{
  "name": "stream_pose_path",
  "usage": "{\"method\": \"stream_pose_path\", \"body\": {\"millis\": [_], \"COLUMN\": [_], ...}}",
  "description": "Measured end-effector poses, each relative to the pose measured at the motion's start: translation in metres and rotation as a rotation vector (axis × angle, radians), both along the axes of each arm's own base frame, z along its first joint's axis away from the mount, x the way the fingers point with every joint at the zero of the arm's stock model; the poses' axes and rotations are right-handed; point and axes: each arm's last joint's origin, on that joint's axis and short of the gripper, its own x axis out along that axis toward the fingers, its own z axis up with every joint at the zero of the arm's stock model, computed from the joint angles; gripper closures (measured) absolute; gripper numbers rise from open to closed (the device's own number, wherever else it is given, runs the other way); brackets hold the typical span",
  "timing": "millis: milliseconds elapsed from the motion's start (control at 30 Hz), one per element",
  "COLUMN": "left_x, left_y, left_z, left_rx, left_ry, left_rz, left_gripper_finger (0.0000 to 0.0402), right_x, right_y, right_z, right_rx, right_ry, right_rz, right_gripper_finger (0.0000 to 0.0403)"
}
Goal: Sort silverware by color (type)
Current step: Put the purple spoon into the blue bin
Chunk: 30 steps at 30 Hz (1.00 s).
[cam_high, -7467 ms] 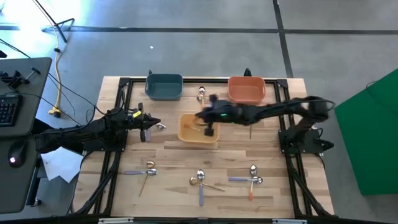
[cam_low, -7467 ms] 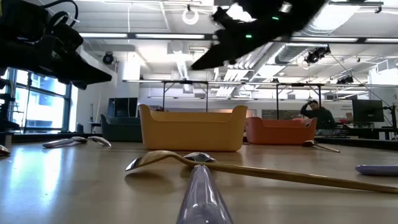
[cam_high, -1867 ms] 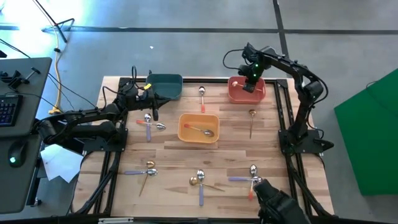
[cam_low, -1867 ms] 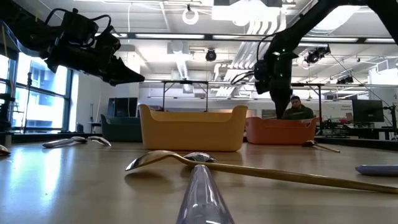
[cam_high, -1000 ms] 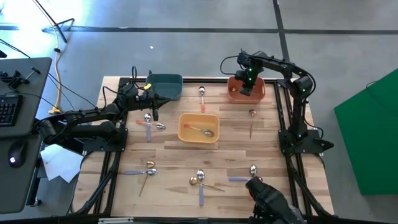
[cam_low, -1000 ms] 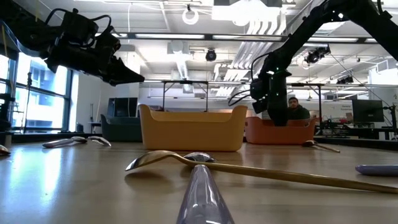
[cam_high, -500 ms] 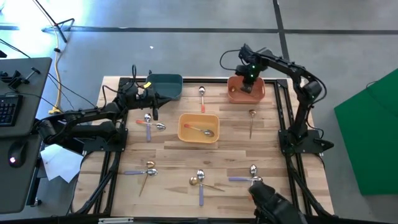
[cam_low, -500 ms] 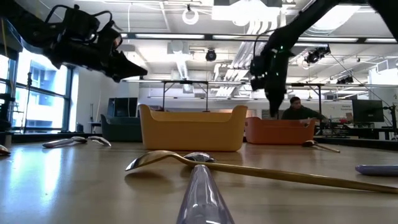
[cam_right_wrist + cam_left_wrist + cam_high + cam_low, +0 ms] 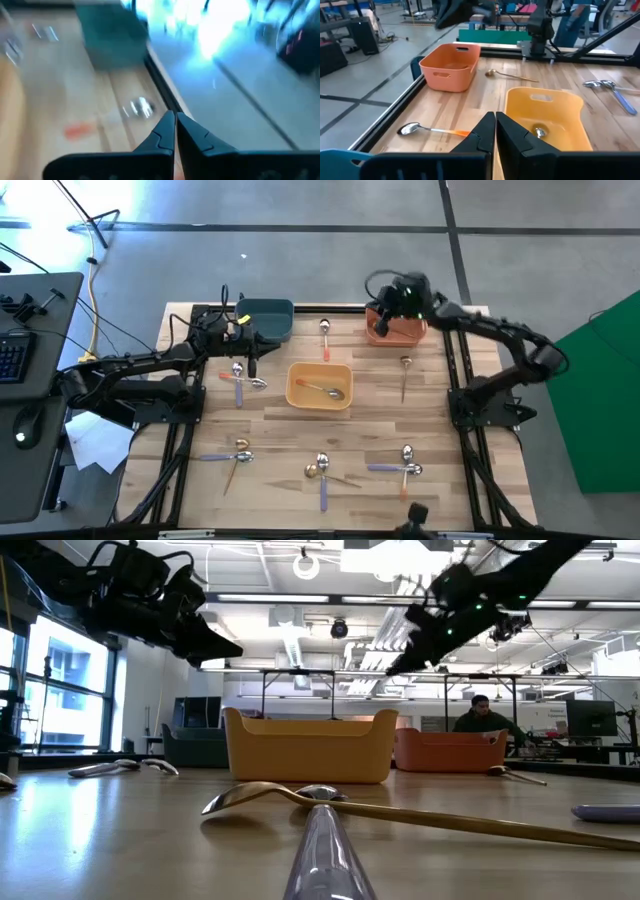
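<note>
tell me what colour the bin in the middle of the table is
Yellow-orange bin, clearest in the high view.

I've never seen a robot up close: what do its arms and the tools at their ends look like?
Both arms are matte black, jointed tubes trailing thin black cables. The right tool has a small green light nearby; the left tool has a yellow tag close behind. Each ends in two dark, wedge-shaped fingers.

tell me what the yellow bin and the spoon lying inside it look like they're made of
Yellow bin: likely moulded plastic, matte, with rounded corners and a cut-out handle slot. Spoon inside it: apparently polished metal, since its bowl gleams silver; handle material can't be told.
</note>
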Motion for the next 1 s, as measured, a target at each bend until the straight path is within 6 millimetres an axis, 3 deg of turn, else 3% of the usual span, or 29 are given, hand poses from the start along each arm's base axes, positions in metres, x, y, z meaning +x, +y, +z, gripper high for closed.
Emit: {"method": "stream_pose_path", "body": {"millis": [167, 367, 667, 1000], "left_x": [0.004, 0.015, 0.03, 0.01], "left_y": [-0.007, -0.019, -0.066, -0.135], "left_z": [-0.002, 0.007, 0.044, 0.052], "left_rx": [-0.032, -0.067, -0.075, -0.275], "left_ry": [0.017, 0.109, 0.376, 0.707], "left_rz": [-0.035, -0.047, -0.084, -0.092], "left_gripper_finger": [0.0397, 0.0401, 0.0401, 0.0401], "right_x": [-0.005, -0.014, -0.007, 0.0], "right_y": [0.043, 0.083, 0.115, 0.137], "right_z": [-0.016, -0.038, -0.044, -0.04], "right_rx": [-0.088, -0.11, -0.113, -0.18], "right_ry": [-0.221, -0.35, -0.389, -0.403], "right_rz": [0.079, 0.116, 0.154, 0.198], "right_gripper_finger": [0.0402, 0.0403, 0.0403, 0.0403]}}
